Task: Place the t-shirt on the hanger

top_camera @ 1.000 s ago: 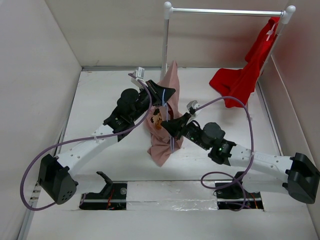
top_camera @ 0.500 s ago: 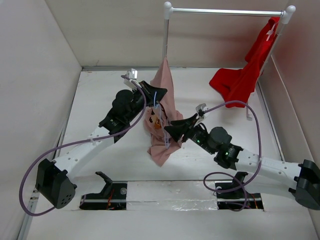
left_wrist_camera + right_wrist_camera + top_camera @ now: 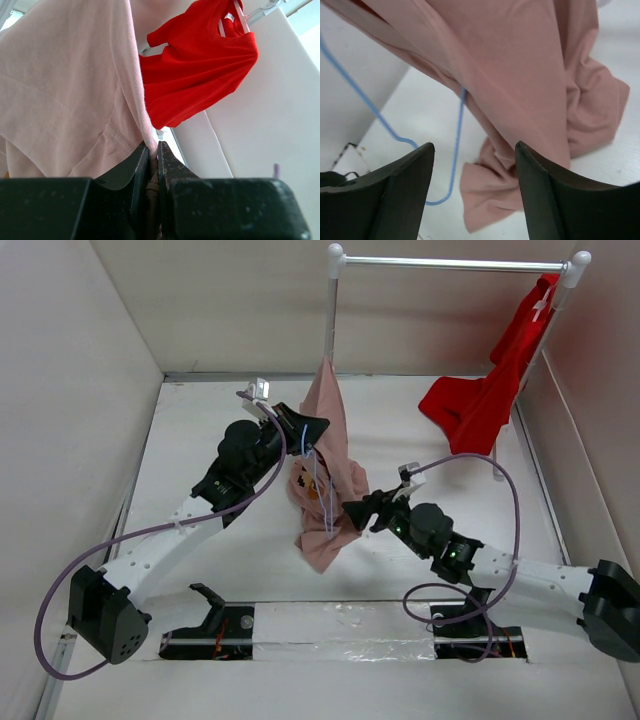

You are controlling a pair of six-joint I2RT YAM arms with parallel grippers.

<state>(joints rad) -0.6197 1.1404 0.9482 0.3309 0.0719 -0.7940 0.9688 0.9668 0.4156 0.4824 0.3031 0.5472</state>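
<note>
Pink t-shirt [image 3: 335, 455]: bunched at the table's centre, rising to a narrow peak, lower folds resting on the white table [image 3: 200, 440]. Thin pale hanger [image 3: 324, 498]: its wire lay down the shirt's front. Left gripper [image 3: 310, 430]: against the cloth's upper left edge. Right gripper [image 3: 362, 510]: just beside the lower right folds. White-posted rack [image 3: 331, 310] with metal bar: stood behind. Red garment [image 3: 485, 390]: hung on a hanger at the rack's right end, clear of the table. Purple cables [image 3: 466, 456]: looped along both arms.
</note>
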